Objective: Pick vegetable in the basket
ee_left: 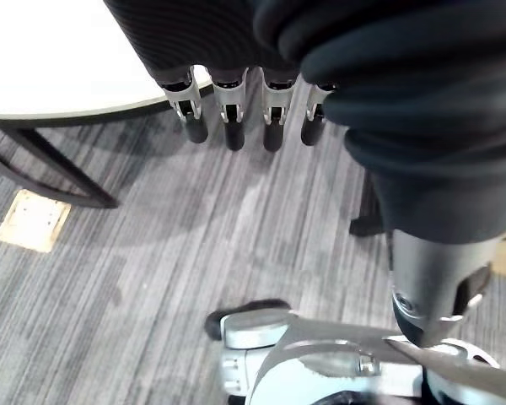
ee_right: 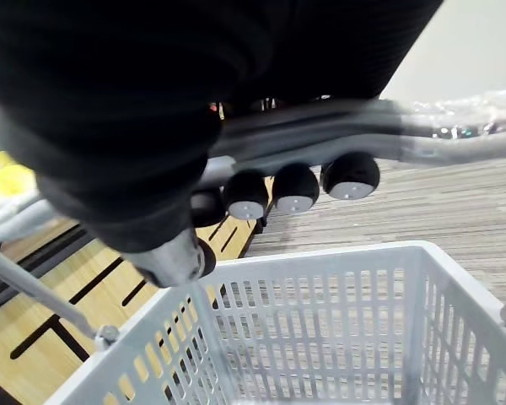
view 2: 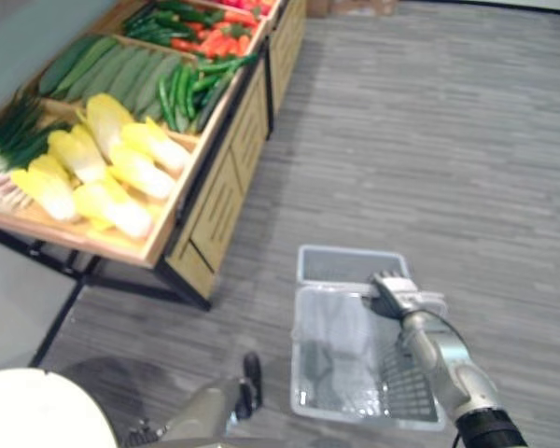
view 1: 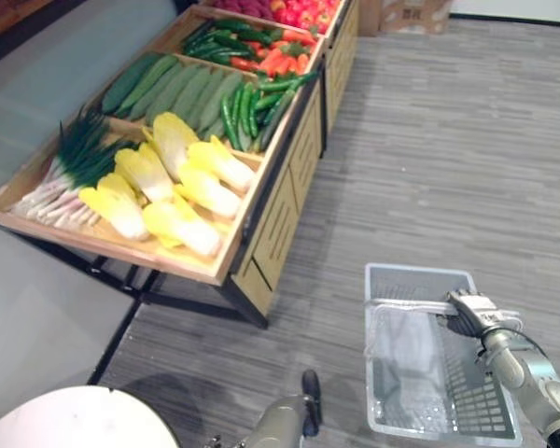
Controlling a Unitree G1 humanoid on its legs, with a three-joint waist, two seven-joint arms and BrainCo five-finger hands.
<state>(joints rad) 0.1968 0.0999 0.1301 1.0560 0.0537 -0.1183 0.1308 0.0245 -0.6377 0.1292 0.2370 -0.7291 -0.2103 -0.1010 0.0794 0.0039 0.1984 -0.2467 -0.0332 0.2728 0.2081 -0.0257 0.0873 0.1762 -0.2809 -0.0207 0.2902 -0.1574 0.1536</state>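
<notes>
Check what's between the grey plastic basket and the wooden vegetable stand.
Nothing but bare grey striped floor lies between the grey perforated plastic basket and the slatted wooden vegetable stand, as the left eye view shows.

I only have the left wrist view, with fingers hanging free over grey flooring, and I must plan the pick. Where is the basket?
Observer: The grey plastic mesh basket is in front of the robot on its right side. The right hand has its fingers curled round the basket's handle.
Operator: And which vegetables are nearest?
Observer: The yellow-white cabbage heads. They lie in the nearest compartment of the slanted wooden display stand, ahead on the robot's left, beside the green onions.
</notes>
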